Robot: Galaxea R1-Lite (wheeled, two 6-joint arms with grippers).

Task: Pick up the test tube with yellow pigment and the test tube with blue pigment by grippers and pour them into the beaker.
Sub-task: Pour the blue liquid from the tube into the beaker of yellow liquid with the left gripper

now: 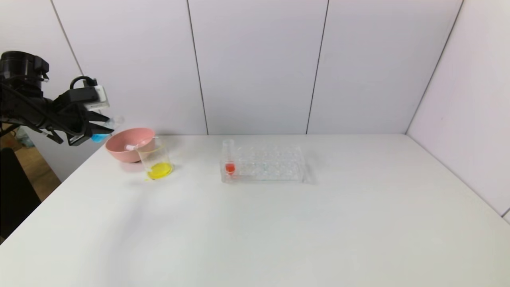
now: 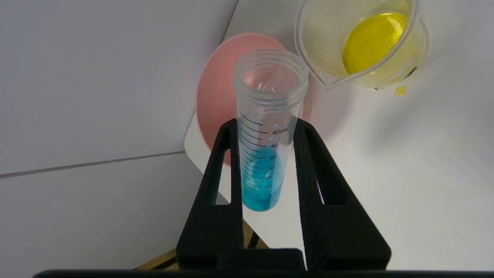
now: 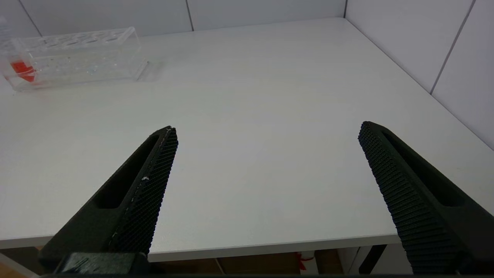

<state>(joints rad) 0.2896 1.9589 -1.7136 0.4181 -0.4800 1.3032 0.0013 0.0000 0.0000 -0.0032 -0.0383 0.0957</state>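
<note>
— Holding anything at the moment?

— I am clamping my left gripper (image 2: pixel 266 129) on the test tube with blue pigment (image 2: pixel 264 154), a clear ribbed-mouth plastic tube with printed black graduation marks and a rounded bottom. My two black matte fingers (image 2: pixel 225 162) are pressing its sides just below the threaded rim. In the head view the gripper (image 1: pixel 104 124) is hanging in the air beyond the table's (image 1: pixel 255 223) far left corner, at about ten o'clock from the beaker (image 1: pixel 156 161).

— And the materials around you?

— The beaker is sitting as a clear, straight-sided glass with a pour spout, a yellow pool lying in its bottom (image 2: pixel 372 40) and one yellow drop (image 2: pixel 400 91) on the white matte table beside it. Just behind it, at eleven o'clock, a smooth pink round bowl (image 1: pixel 126 144) is standing. A clear plastic rack (image 1: pixel 265 164) is standing well apart at three o'clock, with a tube of red-orange liquid (image 1: pixel 230 161) upright in its left end.

— Anything hard to make out?

— The blue tube is mostly hiding behind my fingers in the head view, and something pale lying in the bowl I cannot identify.

— Your other arm?

— My right gripper (image 3: pixel 268 158) is standing wide open, its ridged pads (image 3: pixel 154 185) gripping nothing, over the near table edge.
</note>
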